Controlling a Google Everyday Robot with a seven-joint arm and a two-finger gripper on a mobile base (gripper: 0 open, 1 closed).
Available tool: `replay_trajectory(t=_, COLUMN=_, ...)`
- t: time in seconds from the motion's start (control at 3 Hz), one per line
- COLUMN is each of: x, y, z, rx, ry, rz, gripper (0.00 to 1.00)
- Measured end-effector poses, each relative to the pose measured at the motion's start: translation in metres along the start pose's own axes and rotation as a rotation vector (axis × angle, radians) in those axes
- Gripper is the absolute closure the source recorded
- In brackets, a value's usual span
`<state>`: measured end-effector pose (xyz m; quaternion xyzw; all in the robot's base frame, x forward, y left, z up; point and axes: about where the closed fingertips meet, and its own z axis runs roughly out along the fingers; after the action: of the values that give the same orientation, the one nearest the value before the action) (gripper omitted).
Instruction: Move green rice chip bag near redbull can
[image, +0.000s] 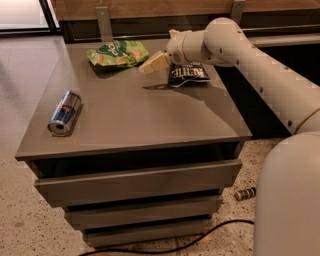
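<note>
Cabinet (150, 120): grey top, three drawer fronts below. We take it as ref. for all positions.

Green rice chip bag (118, 53): lies flat at the cabinet's far edge, left of centre. Crinkled, white lettering up, orange-tan chip pics showing.

Redbull can (65, 112): on its side nr the cabinet's left edge, approx. mid-depth, one end toward the front-left corner. Well apart from the green bag.

Dark blue bag (187, 74): far-right part of the cabinet top, white lettering facing us.

Gripper (154, 63): hangs above the cabinet's far-centre, between the two bags, tan tip pointing at the green bag and just beside its right edge. We cannot tell whether it touches the bag. Its shadow falls on the cabinet top, nearer us. Jaw state: apart.

Arm (260, 65): white, comes in over the cabinet's right side, wrist above the dark blue bag's far edge.

Black cable (200, 237): on the speckled floor by the cabinet's base, front-right.
</note>
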<state>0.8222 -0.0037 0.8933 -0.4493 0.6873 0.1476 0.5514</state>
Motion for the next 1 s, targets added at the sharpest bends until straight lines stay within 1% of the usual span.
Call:
replay_trajectory(t=0.33, x=-0.005, y=-0.001, z=0.018, rx=-0.02, ry=-0.022, rz=0.009, gripper=0.0)
replay_trajectory(t=0.67, x=-0.012, y=-0.003, z=0.042, rx=-0.044, ry=-0.044, rz=0.018, gripper=0.0)
replay_trajectory(t=1.0, x=-0.014, y=-0.005, z=0.066, rx=-0.062, ry=-0.036, rz=0.02, gripper=0.0)
